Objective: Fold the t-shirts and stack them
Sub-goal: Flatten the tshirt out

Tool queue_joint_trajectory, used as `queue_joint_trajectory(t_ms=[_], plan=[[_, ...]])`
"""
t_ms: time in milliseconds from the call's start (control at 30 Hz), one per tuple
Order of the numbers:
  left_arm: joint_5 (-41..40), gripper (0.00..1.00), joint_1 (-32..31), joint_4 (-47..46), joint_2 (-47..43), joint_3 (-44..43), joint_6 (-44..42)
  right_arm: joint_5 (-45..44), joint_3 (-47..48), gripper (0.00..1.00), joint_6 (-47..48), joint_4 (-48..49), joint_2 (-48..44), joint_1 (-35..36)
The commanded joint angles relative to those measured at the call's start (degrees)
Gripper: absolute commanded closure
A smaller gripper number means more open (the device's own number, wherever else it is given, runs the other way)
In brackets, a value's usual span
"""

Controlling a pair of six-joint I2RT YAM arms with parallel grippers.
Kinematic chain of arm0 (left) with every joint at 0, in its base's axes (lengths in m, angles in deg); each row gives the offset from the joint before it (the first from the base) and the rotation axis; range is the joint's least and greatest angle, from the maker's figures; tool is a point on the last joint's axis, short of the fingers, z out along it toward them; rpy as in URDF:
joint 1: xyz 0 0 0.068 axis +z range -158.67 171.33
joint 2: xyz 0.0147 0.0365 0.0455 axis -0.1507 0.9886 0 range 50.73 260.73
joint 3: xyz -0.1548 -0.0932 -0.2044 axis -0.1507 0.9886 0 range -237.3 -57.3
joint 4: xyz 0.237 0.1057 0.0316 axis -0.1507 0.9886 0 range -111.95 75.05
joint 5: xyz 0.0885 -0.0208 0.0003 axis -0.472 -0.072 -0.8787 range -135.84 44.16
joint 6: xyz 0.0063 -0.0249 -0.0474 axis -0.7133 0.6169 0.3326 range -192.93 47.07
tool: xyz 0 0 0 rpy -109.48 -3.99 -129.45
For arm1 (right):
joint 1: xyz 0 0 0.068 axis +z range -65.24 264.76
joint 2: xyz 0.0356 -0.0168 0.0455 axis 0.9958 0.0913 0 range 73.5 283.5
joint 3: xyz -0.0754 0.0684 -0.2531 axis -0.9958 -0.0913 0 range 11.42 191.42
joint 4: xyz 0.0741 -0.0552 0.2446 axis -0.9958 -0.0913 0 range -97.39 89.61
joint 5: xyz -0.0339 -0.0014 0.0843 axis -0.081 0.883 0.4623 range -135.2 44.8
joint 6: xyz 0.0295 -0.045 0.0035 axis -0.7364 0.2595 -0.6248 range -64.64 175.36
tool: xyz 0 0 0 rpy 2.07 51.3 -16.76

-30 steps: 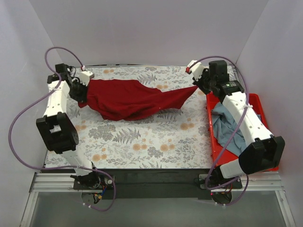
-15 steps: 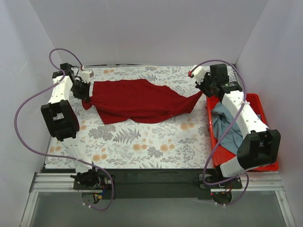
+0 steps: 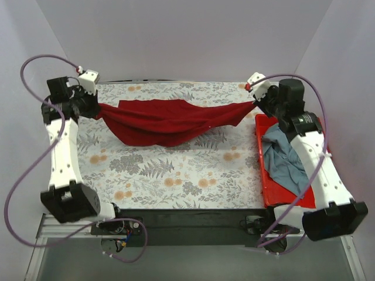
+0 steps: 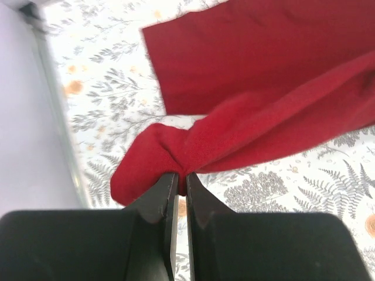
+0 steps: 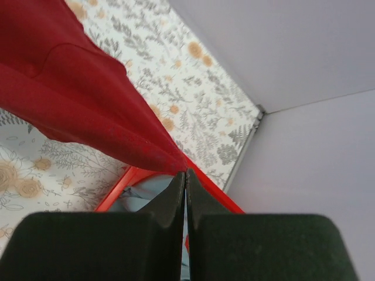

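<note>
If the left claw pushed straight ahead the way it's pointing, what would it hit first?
The dark red t-shirt pinched in the left gripper; past its folds, probably the flowered table, though depth is hard to judge.

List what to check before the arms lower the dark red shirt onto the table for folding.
1. Left gripper shut on a bunched end of the dark red t-shirt: ok.
2. Right gripper shut on the opposite tip: ok.
3. Shirt spread flat and smooth: not ok; it hangs gathered between the two grips and sags in the middle.
4. Sagging middle lifted off the table: cannot tell.
5. Grey-blue t-shirt out of the way: ok; it lies in the red bin, apart from the stretched shirt.
6. Each grip holds a single layer: cannot tell; the cloth is bunched at both.
</note>
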Motion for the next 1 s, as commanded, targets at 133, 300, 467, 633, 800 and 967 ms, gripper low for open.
queue_joint_trajectory(t_ms=[133,300,467,633,800,967], plan=[[-1.05,1.00,0.79,-9.99,-27.86,16.99,3.38,1.11,-8.16,0.99,-0.96,4.99,-16.85,-0.25],[-3.60,1.00,0.71,-15.87,-31.51,16.74,5.94,0.23,-9.75,0.99,-0.35,8.07,-19.60,-0.25],[-4.49,1.00,0.79,-18.00,-16.71,7.80,6.64,-1.35,-7.12,0.99,1.50,11.67,-12.23,-0.25],[-2.20,1.00,-0.43,-14.58,5.46,-6.53,7.43,-0.47,-3.96,0.99,1.41,13.52,-0.73,-0.34],[-7.47,0.74,-3.25,-3.99,32.17,-39.47,9.79,0.23,0.96,0.99,0.45,13.61,9.57,-0.08],[-0.19,0.38,-2.73,10.57,39.81,-48.46,6.12,-2.49,3.61,0.99,0.53,10.62,15.03,-0.08]])
